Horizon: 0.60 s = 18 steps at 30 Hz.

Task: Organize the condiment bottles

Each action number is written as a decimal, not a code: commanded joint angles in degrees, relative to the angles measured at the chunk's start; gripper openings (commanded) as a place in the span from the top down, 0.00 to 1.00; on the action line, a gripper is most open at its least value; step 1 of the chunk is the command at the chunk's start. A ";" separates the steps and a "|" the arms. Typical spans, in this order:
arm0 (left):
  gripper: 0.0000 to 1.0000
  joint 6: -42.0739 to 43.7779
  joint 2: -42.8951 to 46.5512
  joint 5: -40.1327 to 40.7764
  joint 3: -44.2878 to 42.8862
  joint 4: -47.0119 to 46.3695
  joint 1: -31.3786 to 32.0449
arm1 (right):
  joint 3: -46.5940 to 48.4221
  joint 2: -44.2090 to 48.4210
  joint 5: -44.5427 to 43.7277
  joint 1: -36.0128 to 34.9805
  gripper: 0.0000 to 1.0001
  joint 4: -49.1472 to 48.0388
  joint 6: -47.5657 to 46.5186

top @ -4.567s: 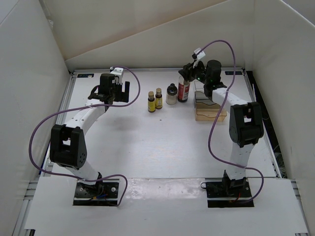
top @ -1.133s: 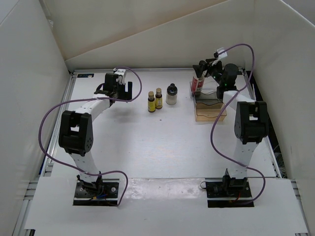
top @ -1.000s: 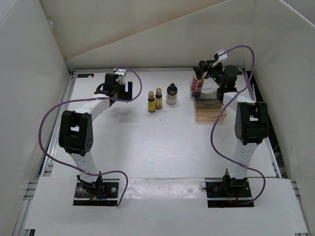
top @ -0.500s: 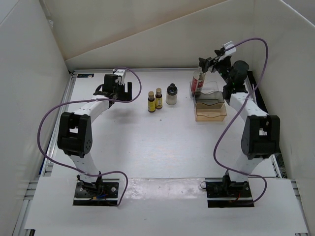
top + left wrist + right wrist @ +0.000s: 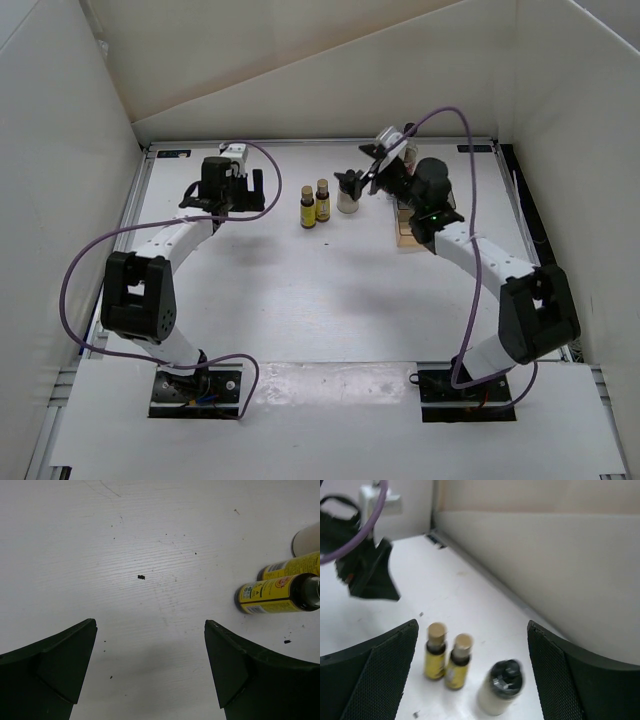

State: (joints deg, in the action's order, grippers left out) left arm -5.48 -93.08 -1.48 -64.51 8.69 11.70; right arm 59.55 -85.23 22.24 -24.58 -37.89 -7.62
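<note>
Two tiny amber bottles point(image 5: 308, 208) point(image 5: 323, 198) with gold caps and yellow labels stand side by side at the back middle. A short clear black-capped bottle point(image 5: 348, 200) stands just right of them. My right gripper point(image 5: 358, 182) hovers open over that short bottle, touching nothing. In the right wrist view the amber pair point(image 5: 436, 651) point(image 5: 459, 661) and the short bottle point(image 5: 501, 687) lie below the open right gripper point(image 5: 471, 625). My left gripper point(image 5: 250, 192) is open and empty left of the amber bottles point(image 5: 277, 595), as the left wrist view point(image 5: 150, 625) shows. The red-labelled bottle is partly hidden behind my right arm.
The clear tray with a tan wooden base point(image 5: 404, 237) sits at the back right, mostly covered by my right arm. White walls close in the table on the left, back and right. Purple cables loop off both arms.
My right arm has swung left from the tray, where it left the red-labelled bottle, to above the short clear bottle. The left arm shifted slightly.
</note>
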 commanded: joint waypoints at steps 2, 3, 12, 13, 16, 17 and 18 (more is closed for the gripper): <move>0.00 -0.77 3.69 -0.28 1.32 -1.22 -0.54 | -3.12 -2.83 -2.37 -2.93 0.10 -0.77 -2.67; 0.00 -0.85 3.78 -0.37 1.67 -1.39 -0.54 | -3.56 -4.75 -2.38 -2.32 0.10 -1.22 -2.32; 0.00 -1.82 1.94 -0.72 0.70 -2.45 -1.33 | 0.04 -14.96 -0.89 1.99 0.10 -7.36 1.72; 0.00 -1.91 1.15 -0.81 0.18 -2.45 -1.33 | 0.91 -17.14 -0.53 2.95 0.10 -7.55 2.60; 0.00 -1.82 0.01 -0.90 -0.70 -2.10 -1.51 | 4.25 -20.66 -0.27 3.57 0.10 -7.73 3.13; 0.00 -1.82 -0.78 -0.90 -1.05 -1.92 -1.51 | 4.96 -21.46 -0.35 3.66 0.10 -7.55 3.13; 0.00 -1.82 -1.05 -0.98 -1.14 -1.92 -1.51 | 7.14 -22.34 0.08 3.57 0.10 -7.55 3.13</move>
State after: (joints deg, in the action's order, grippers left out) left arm -6.90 -93.54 -1.61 -63.53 7.29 10.55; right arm 61.21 -106.24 21.32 -21.17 -40.80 -5.45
